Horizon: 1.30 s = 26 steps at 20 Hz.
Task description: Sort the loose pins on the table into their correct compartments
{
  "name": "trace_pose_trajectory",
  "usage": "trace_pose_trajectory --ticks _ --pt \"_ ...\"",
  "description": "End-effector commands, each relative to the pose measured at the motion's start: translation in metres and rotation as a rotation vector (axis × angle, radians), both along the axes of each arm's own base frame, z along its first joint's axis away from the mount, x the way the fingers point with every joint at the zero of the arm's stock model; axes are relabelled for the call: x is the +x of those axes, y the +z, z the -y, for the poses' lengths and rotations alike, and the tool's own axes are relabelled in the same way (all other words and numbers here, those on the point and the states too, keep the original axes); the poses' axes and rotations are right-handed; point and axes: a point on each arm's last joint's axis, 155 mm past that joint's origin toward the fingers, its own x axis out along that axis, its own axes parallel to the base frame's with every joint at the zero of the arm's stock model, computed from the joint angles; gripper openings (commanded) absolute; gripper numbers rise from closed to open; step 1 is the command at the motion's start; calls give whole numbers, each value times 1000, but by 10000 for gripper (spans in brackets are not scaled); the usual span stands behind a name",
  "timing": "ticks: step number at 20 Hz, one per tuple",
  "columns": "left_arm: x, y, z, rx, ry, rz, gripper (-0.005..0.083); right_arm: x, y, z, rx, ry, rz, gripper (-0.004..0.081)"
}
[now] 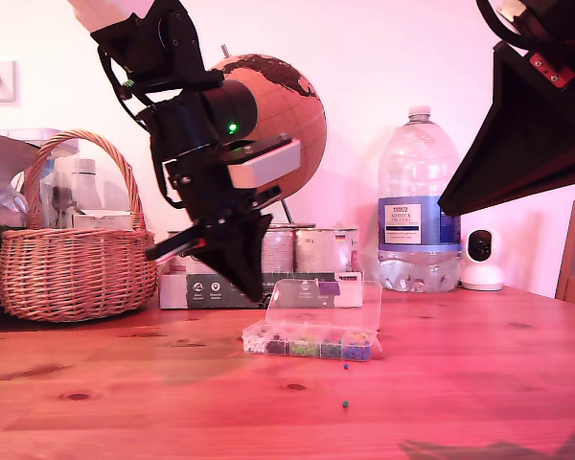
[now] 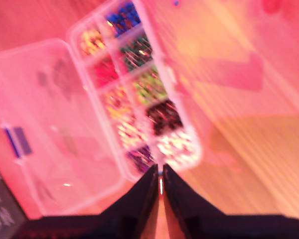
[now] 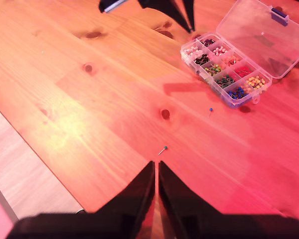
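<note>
My second gripper (image 3: pixel 156 172) hangs high over the table (image 3: pixel 114 84), its jaws pressed almost together on nothing. Below it a green-headed pin (image 3: pixel 165 148) lies on bare wood, and a blue-headed pin (image 3: pixel 211 110) lies nearer the clear box (image 3: pixel 224 69), just off its long side. My first gripper (image 2: pixel 160 180) hovers at one end of the box, jaws nearly touching, something thin glinting between them; what, I cannot tell. The box lid (image 1: pixel 324 307) stands open.

Blur smears the compartments (image 2: pixel 139 94) in my first wrist view.
</note>
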Motion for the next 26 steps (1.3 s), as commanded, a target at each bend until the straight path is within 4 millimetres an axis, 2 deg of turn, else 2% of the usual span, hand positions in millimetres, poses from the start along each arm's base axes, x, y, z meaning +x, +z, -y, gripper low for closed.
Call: trace_pose_trajectory --ticks 1,4,15,23,24,26 --pt "-2 -12 4 -6 -4 -22 -20 3 7 -3 13 1 12 -13" --pt "-2 -13 3 -6 -3 -28 -20 3 8 -3 17 1 17 -13" --pt "-9 -35 -3 30 0 -85 -20 3 8 -3 16 1 16 -13" --pt "-11 -35 0 26 -6 -91 -18 3 8 -3 17 1 16 -13" --pt "-12 -35 1 21 -9 -94 -6 3 8 -3 17 1 16 -13" --pt "-12 -35 2 15 -11 -97 79 3 8 -3 17 1 16 -12"
